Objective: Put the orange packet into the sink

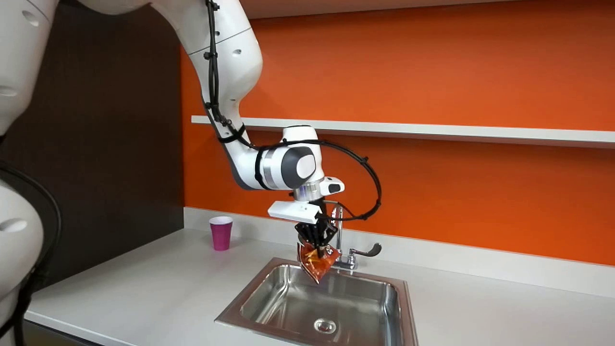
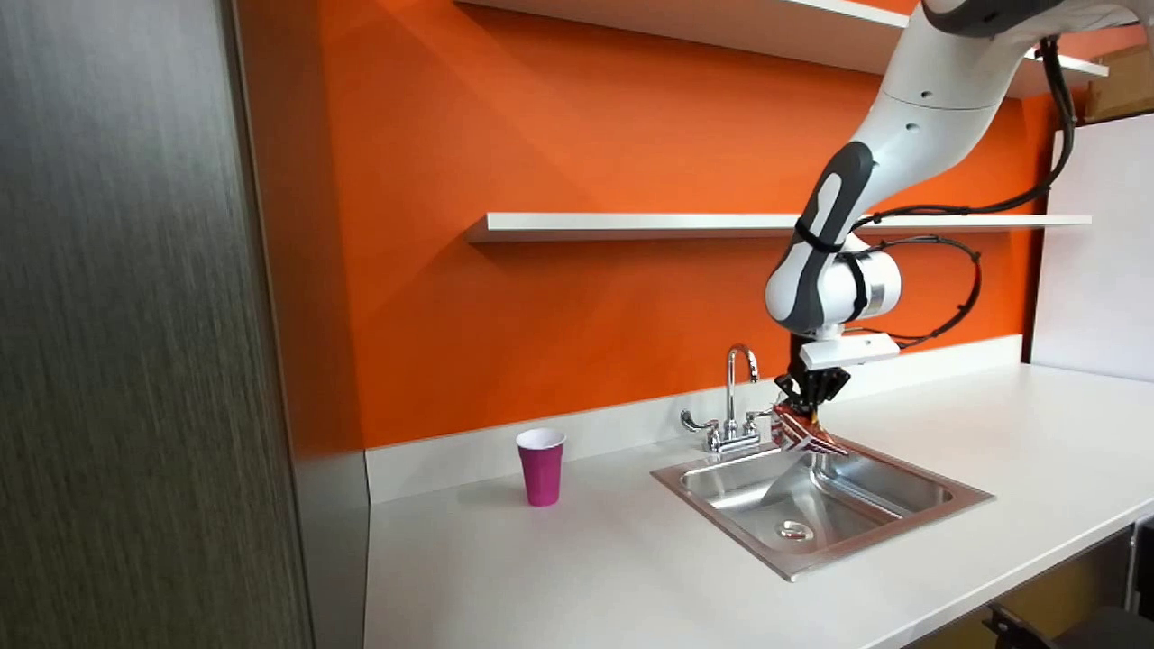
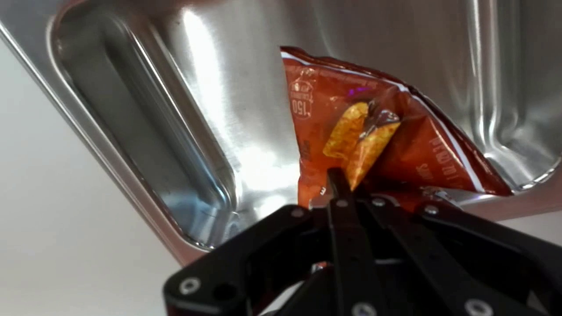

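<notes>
The end effector points down with its fingers narrow, pinched onto the orange chip packet. The packet is hanging in the air over the far part of the stainless steel sink, kinda crumpled and tilted, with one corner aimed downward in an exterior view. Can't really tell if that corner dips below the rim. The wrist view gives a nice look at the print: two yellow rolled chips, a white stripe along the edge and an upside-down "150". The chrome faucet sits at the far edge of the sink, just beside the packet, and honestly I can't tell if the two touch. There's a round drain in the floor of the sink, and the metal has plenty of glare on it. Over to the left in both exterior views, a pink cup with a white inside stands upright on the white surface, well apart from the sink and near the backsplash. On the far side there's a bright orange wall with a white shelf, plus a dark panel along the left. The white robot arm hangs in from the top, black cables strapped along it, with a big loop sticking out to the right near the wrist.
</notes>
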